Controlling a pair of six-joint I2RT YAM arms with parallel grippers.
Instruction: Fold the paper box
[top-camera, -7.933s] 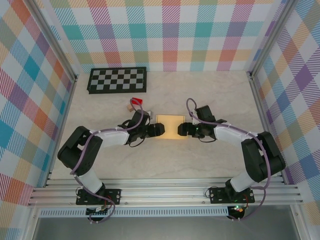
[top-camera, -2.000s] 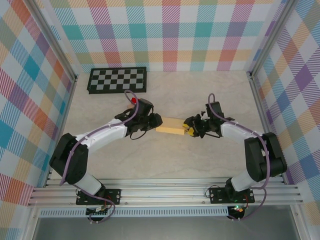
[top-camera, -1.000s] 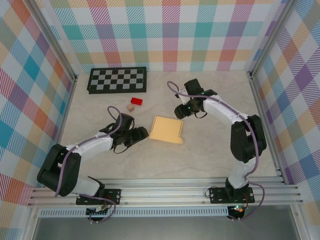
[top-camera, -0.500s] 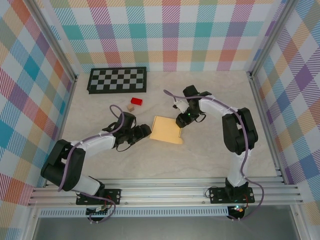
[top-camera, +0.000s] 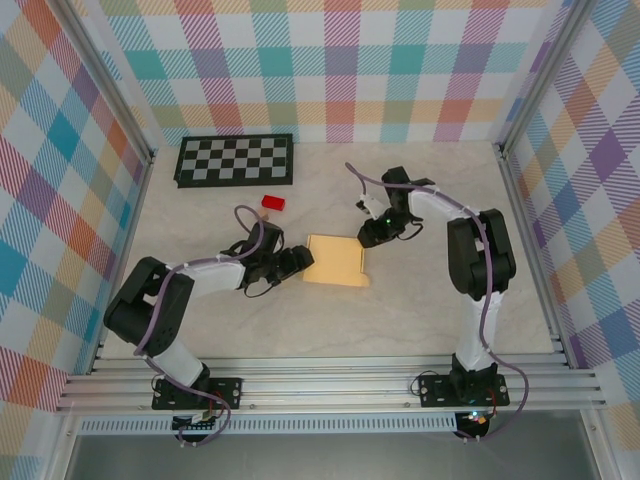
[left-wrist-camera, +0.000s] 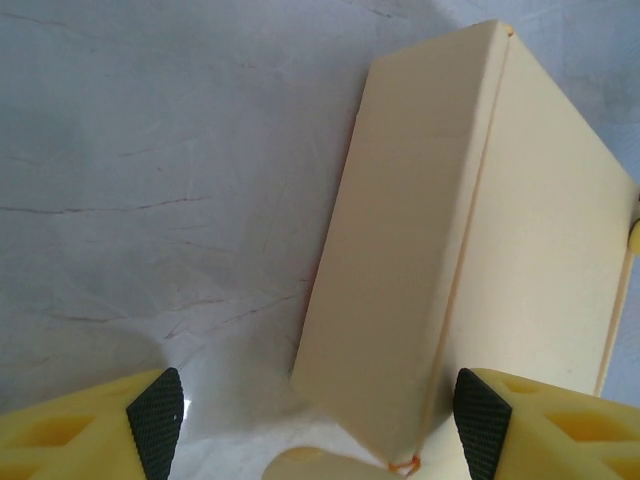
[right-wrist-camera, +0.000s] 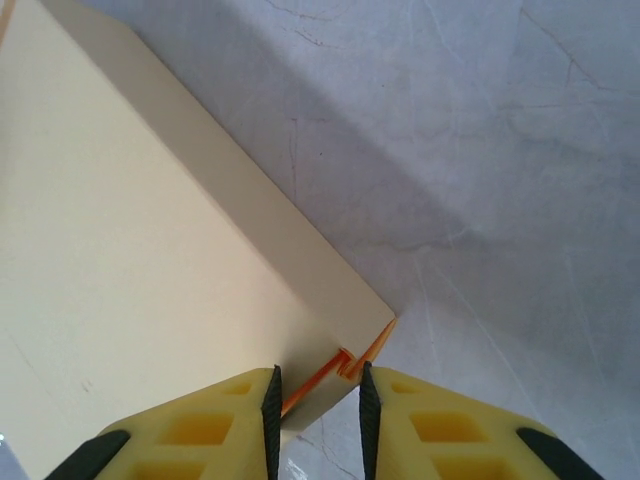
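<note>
The left tool (left-wrist-camera: 318, 425) was spread wide, with one pad on either side of the near corner of the paper box (left-wrist-camera: 440, 230). Contact by either pad could not be confirmed. The right tool (right-wrist-camera: 315, 402) stood nearly pressed together, and the box's corner seam, with its orange edge, lay in the narrow gap. Whether the pads were clamping that seam could not be told.

In the overhead view, the left tool sat at the box's 9 o'clock edge and the right tool at its 1 o'clock corner. The box lay as a shallow rectangular form near the middle of the surface (top-camera: 430, 320). A red block (top-camera: 272, 202) lay well apart at its 11 o'clock, and a checkerboard (top-camera: 235, 159) lay beyond that.

Handling judgement: the thin cardboard is probably light. It is liable to slide on the smooth surface and to crease or spring open at the corner seam. Take hold on a side wall close to a corner, with the opposite edge braced, not on the broad top panel.
</note>
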